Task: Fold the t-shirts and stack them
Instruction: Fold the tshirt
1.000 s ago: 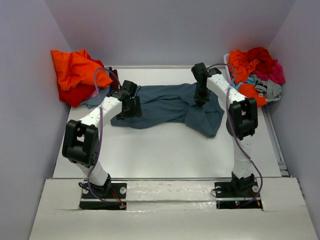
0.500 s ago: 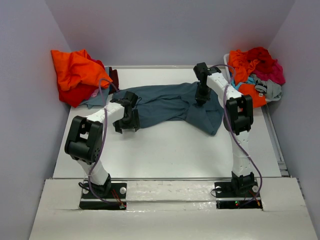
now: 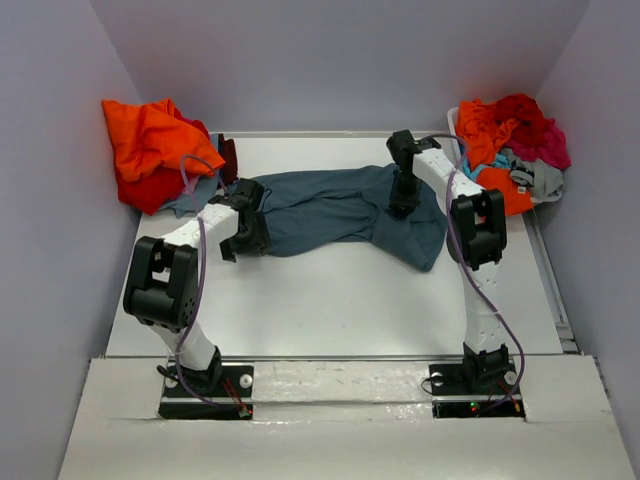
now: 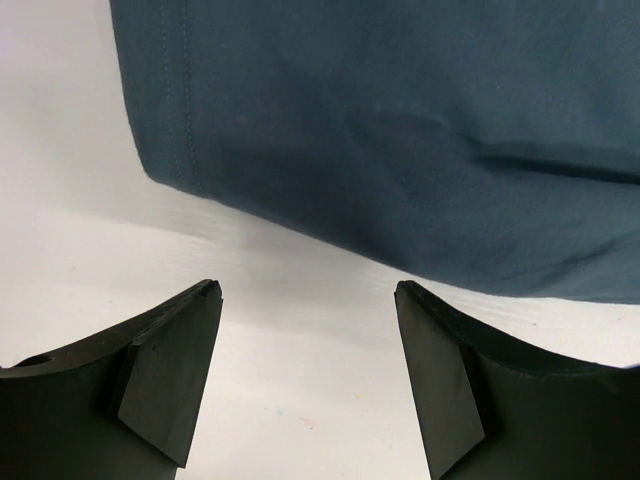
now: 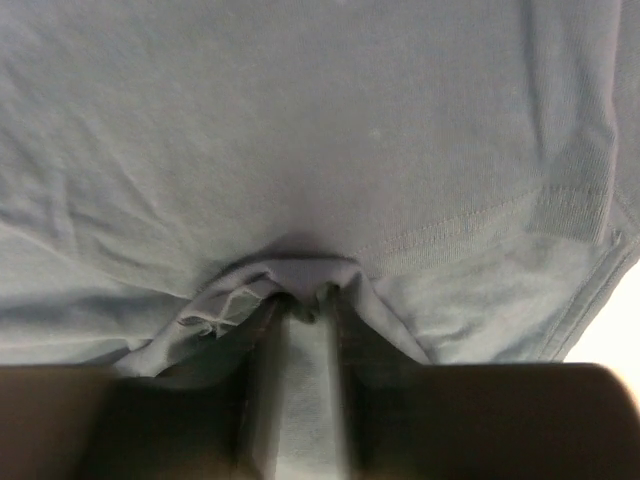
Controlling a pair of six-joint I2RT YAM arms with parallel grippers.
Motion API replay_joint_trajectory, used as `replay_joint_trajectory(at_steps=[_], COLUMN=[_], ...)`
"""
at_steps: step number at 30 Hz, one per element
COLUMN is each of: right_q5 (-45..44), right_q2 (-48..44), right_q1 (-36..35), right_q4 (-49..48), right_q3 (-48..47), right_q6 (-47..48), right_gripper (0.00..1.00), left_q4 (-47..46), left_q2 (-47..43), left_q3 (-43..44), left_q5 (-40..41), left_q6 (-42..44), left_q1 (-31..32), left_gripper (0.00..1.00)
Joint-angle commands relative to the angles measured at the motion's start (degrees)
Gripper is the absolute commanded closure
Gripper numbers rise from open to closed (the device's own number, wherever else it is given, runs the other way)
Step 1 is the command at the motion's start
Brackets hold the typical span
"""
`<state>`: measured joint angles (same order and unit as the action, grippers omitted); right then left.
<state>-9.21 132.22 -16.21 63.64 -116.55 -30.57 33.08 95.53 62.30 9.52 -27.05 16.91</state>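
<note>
One smooth white table (image 3: 330, 300) carries one rumpled slate-blue shirt (image 3: 330, 205) across its far middle and two crumpled heaps of shirts: an orange-red heap (image 3: 150, 150) at the far left corner, a mixed-colour heap (image 3: 510, 145) at the far right corner. The left gripper (image 4: 308, 290) gapes wide, empty, beside the shirt's stitched hem; the right gripper (image 5: 305, 300), nearly closed, pinches a pucker of that shirt.

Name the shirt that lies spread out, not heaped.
The slate-blue shirt, spread flat in the middle; the rest are heaped in the left pile and right pile.
</note>
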Motion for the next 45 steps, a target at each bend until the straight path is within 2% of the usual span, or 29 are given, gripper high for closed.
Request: replay_joint_trajectory(at_steps=[1, 4, 11, 17, 26, 29, 33, 36, 37, 41, 45], right_q5=[0.2, 0.2, 1.5, 3.2, 2.9, -0.1, 0.2, 0.2, 0.1, -1.0, -1.2], right_q2=[-5.3, -7.3, -15.8, -22.5, -24.0, -21.4, -18.0, -15.0, -14.5, -11.9, -7.6], right_q1=[-0.1, -0.1, -0.1, -1.9, -4.9, -4.9, -4.9, -4.9, -4.9, -4.9, -2.5], right_q4=[-0.9, -0.4, 0.5, -0.1, -1.3, -0.9, -1.2, -0.4, 0.1, 1.2, 5.0], right_q3=[1.0, 1.7, 6.2, 15.6, 20.6, 19.3, 15.8, 11.9, 9.9, 4.3, -4.2], right_q6=[1.0, 1.0, 1.9, 2.8, 1.2, 1.4, 1.7, 1.8, 1.8, 2.3, 1.9], right_gripper=[0.56, 0.45, 0.44, 0.45, 0.45, 0.45, 0.45, 0.49, 0.55, 0.65, 0.69], left_q4=[-0.3, -0.4, -0.4, -0.9, -1.5, -1.4, -1.2, -0.9, -0.7, -0.7, -0.3], left_q2=[1.8, 3.4, 6.1, 7.3, 8.4, 8.5, 8.1, 7.8, 7.7, 7.6, 8.4], left_q3=[3.3, 5.5, 8.4, 9.2, 9.8, 10.1, 9.9, 9.9, 9.8, 10.0, 11.2], left_q5=[1.1, 0.9, 0.4, -0.2, -1.2, -1.1, -1.1, -1.0, -1.0, -0.9, -0.9], left_q6=[0.6, 1.0, 2.2, 3.0, 3.6, 3.9, 4.1, 4.3, 4.2, 4.4, 4.1], left_q1=[0.1, 0.1, 0.1, 0.1, 0.1, 0.1, 0.1, 0.1, 0.1, 0.1, 0.1], left_gripper=[0.18, 0.18, 0.18, 0.18, 0.18, 0.18, 0.18, 0.18, 0.18, 0.18, 0.18])
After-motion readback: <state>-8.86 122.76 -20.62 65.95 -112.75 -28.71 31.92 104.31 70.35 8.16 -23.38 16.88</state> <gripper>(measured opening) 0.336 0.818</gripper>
